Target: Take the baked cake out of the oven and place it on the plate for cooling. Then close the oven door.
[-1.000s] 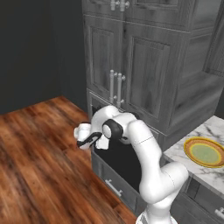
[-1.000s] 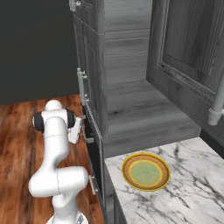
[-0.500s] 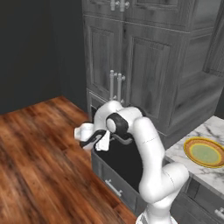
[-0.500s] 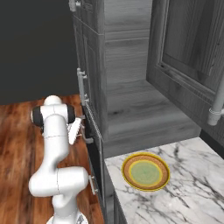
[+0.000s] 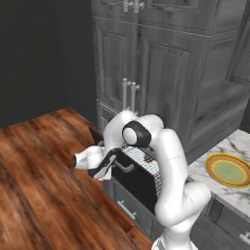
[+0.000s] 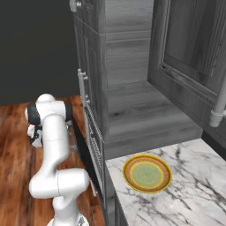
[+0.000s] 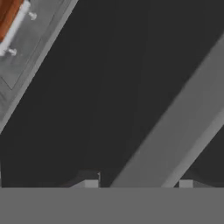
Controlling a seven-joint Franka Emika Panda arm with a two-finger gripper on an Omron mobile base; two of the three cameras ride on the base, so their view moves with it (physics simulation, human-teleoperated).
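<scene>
The cake, as far as I can make out, is that small reddish-brown blob on the wire rack inside the oven, too small to be sure. It sits just behind the top edge of the door, which leans partly open, so I'd call this the door-opening step with nothing lifted out yet. The hand is right at the door's silver bar, one tip on each side of it, but I can't tell if it's pinching or just loose around it. So the cake is near the hand but past the door, further in. Next I'd guess the door has to drop fully down before reaching in. The plate waits on the marble tabletop, well off to the right
</scene>
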